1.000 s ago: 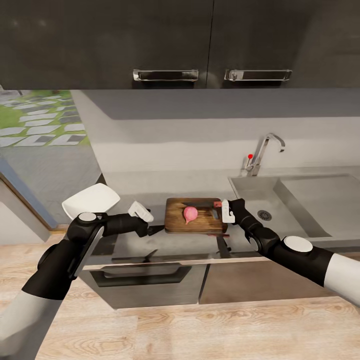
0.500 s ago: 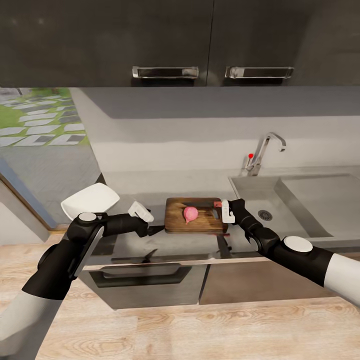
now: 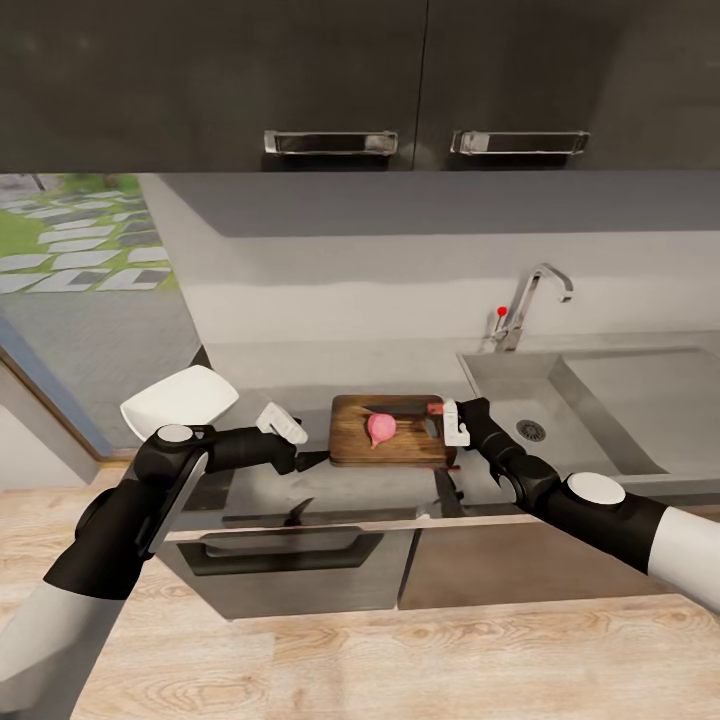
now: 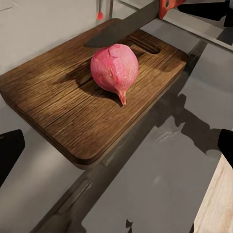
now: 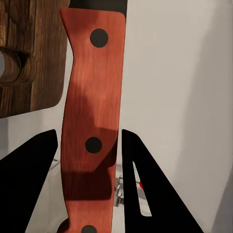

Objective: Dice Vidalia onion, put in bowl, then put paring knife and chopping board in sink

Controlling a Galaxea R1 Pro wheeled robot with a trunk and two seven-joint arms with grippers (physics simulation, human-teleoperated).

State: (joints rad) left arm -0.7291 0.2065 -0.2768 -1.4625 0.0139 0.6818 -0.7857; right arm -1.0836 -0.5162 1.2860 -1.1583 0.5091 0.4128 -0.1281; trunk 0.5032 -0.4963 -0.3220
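The right claw (image 3: 447,420) grips the knife (image 3: 400,408) by its red handle, blade lying across the board (image 3: 390,447) just behind the onion (image 3: 381,428); the left claw (image 3: 290,432) hovers open beside the board

arms: white upper sleeves, black forearms | joints: round white caps | grippers: white housings, black fingers

The pink round onion (image 3: 381,428) is lying on the rectangular wooden chopping board (image 3: 352,447) — the shallow white bowl (image 3: 180,399) sitting left, the stainless-steel sink (image 3: 590,400) sitting right.
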